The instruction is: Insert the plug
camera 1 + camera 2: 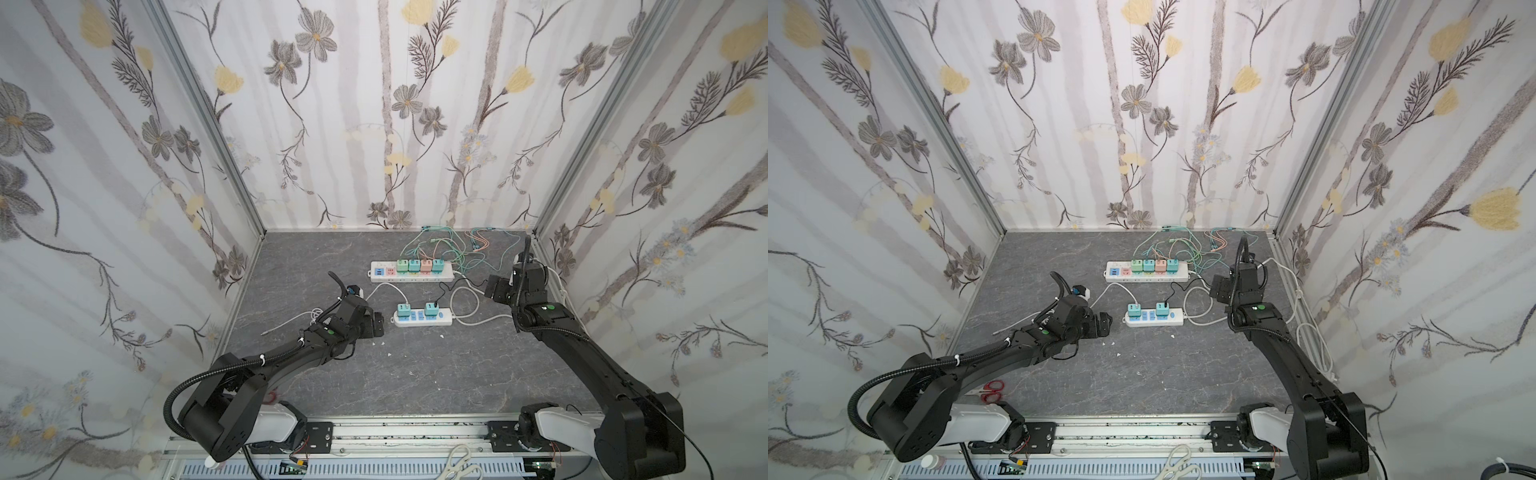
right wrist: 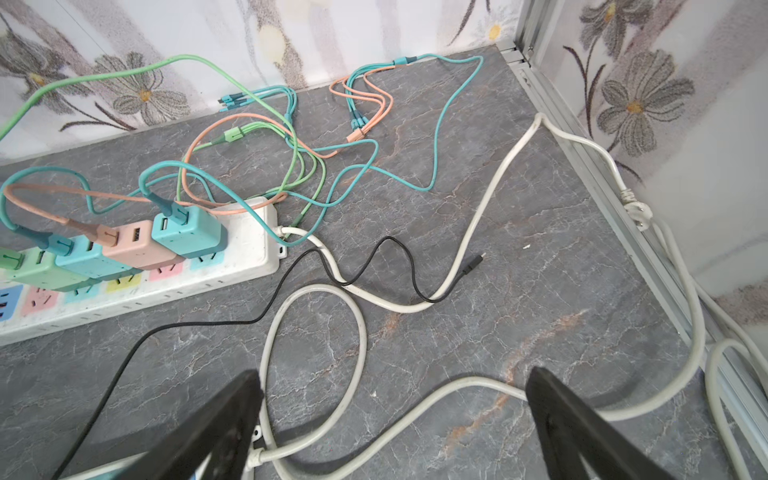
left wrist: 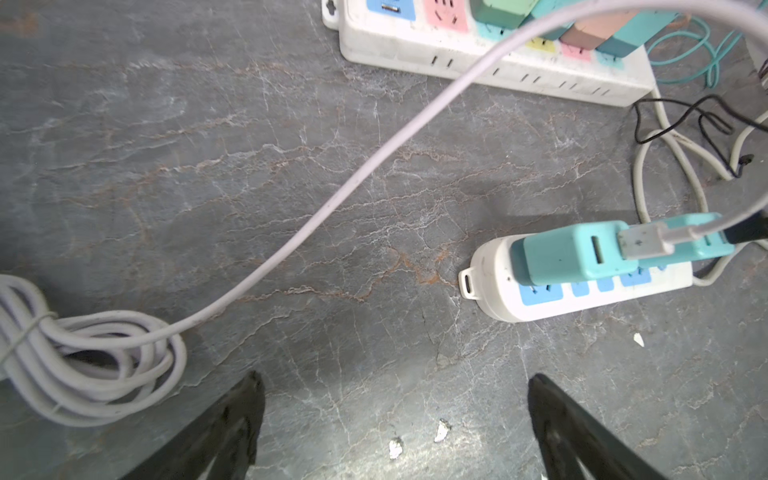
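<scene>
Left wrist view: white USB plug (image 3: 644, 243) seated in teal adapter (image 3: 569, 255) on near power strip (image 3: 498, 286); hence left gripper (image 3: 395, 386) and right gripper (image 2: 395, 382) spread wide, empty, standing clear.

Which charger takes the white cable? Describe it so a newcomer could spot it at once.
On the grey tabletop, find the shorter white power strip, nearer the robot than the long strip. Two teal chargers stand on it; the target charger sits at the end toward the left arm. It alone holds a white USB plug, while its neighbour takes a black plug.
</scene>
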`<state>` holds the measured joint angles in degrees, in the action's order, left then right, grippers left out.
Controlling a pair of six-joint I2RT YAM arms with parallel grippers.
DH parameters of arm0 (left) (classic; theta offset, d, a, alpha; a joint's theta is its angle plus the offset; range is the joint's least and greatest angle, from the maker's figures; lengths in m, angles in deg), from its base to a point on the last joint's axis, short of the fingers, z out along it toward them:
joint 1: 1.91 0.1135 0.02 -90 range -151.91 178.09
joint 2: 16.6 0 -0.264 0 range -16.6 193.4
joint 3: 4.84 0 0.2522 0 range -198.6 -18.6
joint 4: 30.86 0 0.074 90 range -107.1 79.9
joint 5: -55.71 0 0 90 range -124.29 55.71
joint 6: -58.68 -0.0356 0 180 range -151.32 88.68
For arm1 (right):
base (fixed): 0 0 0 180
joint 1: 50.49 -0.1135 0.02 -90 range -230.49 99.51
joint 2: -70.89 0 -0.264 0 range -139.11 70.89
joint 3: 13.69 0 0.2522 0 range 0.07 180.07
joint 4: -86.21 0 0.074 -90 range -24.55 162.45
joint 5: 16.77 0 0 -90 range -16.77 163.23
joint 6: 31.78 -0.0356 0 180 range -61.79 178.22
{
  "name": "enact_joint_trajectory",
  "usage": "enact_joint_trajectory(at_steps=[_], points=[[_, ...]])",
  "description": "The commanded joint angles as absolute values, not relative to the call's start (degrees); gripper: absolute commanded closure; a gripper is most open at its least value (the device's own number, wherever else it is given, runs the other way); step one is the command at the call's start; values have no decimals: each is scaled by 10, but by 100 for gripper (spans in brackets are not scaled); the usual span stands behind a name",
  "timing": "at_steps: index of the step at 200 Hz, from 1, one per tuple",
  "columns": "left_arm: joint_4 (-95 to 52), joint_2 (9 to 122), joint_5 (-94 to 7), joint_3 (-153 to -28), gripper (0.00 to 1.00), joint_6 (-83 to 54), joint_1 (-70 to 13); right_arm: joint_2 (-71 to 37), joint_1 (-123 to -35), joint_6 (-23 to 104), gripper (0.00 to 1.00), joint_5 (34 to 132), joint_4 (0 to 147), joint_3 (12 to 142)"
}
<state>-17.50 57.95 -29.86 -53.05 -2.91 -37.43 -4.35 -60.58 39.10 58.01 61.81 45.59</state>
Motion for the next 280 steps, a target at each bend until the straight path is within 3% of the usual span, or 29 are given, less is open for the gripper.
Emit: enact_joint_trajectory(at_steps=[1,35,77,103,133,157,215,245,264,280], points=[[-196,536,-241,-511,0,-43,-375,-9,-598,347,1,503,676,424],[-176,450,-117,-485,0,-43,-366,54,-571,343,1,440,761,342],[-133,402,-12,-490,0,-52,-315,59,-543,374,1,408,750,318],[-141,378,77,-483,0,-68,-278,60,-532,434,1,417,812,284],[-173,368,126,-454,0,-65,-211,49,-503,456,1,508,943,225],[-169,372,132,-445,0,-48,-183,18,-478,464,1,591,1062,188],[-232,376,165,-425,0,-121,-157,-87,-452,518,1,735,1184,197],[-290,415,104,-405,0,-157,-122,-174,-452,538,1,810,1353,164],[-348,460,17,-400,0,-192,-96,-145,-455,541,1,787,1195,220],[-443,518,-33,-392,0,-240,-87,-164,-475,563,1,771,1225,219]])
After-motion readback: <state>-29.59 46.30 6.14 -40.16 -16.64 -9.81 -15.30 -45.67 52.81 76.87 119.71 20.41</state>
